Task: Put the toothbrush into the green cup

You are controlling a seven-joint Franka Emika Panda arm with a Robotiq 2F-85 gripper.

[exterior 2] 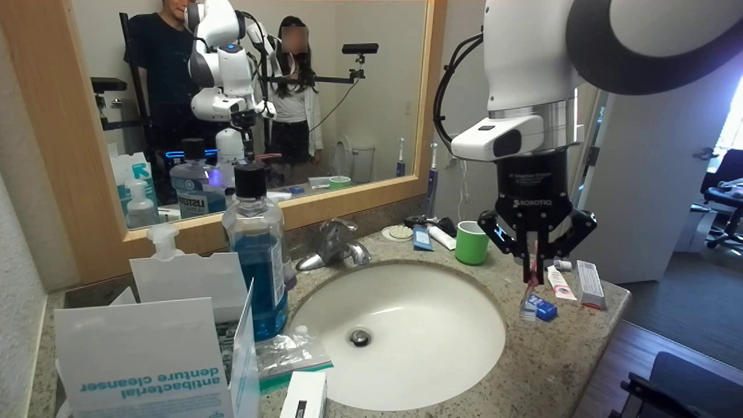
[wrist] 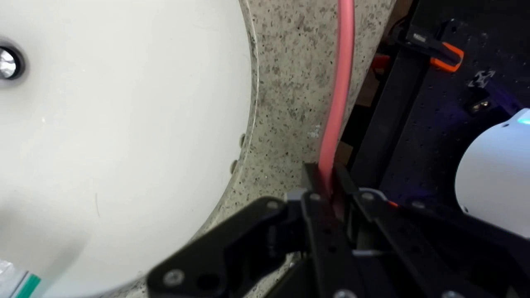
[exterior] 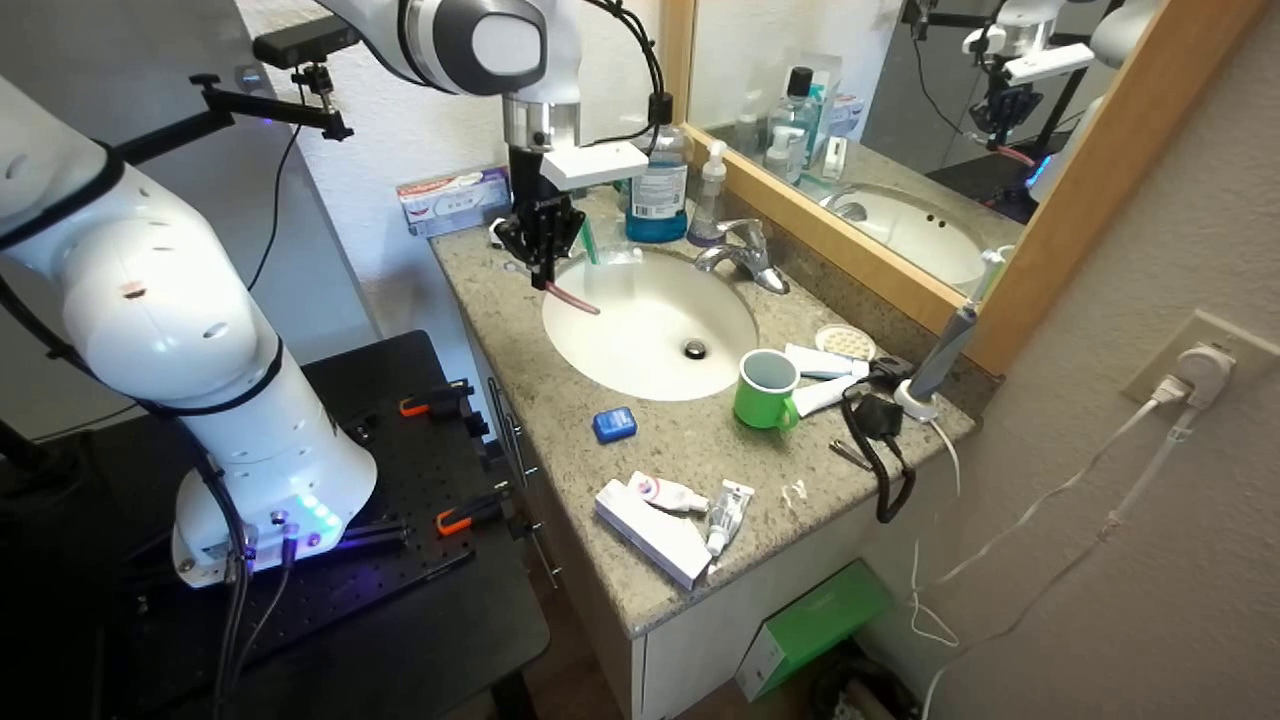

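The toothbrush has a slim pink handle (wrist: pixel 343 62), which my gripper (wrist: pixel 326 176) is shut on. In an exterior view that handle (exterior: pixel 573 299) slants out from the fingertips over the sink's near-robot side. From another angle, a pale clear end of the toothbrush (exterior 2: pixel 527 312) hangs just below my gripper (exterior 2: pixel 533 277). The bright green cup (exterior: pixel 762 405) stands upright on the counter past the sink, with a grey inside and a handle; it is well apart from my gripper (exterior: pixel 542 280). The green cup (exterior 2: pixel 471 248) is out of the wrist view.
The white sink basin (exterior: pixel 640 372) lies between gripper and cup, with a chrome faucet (exterior: pixel 745 258) behind. A blue box (exterior: pixel 614 425), tubes and a white carton (exterior: pixel 652 532) lie on the front counter. Tall obstacles are the blue mouthwash bottle (exterior 2: pixel 259 273) and electric toothbrush (exterior: pixel 945 350).
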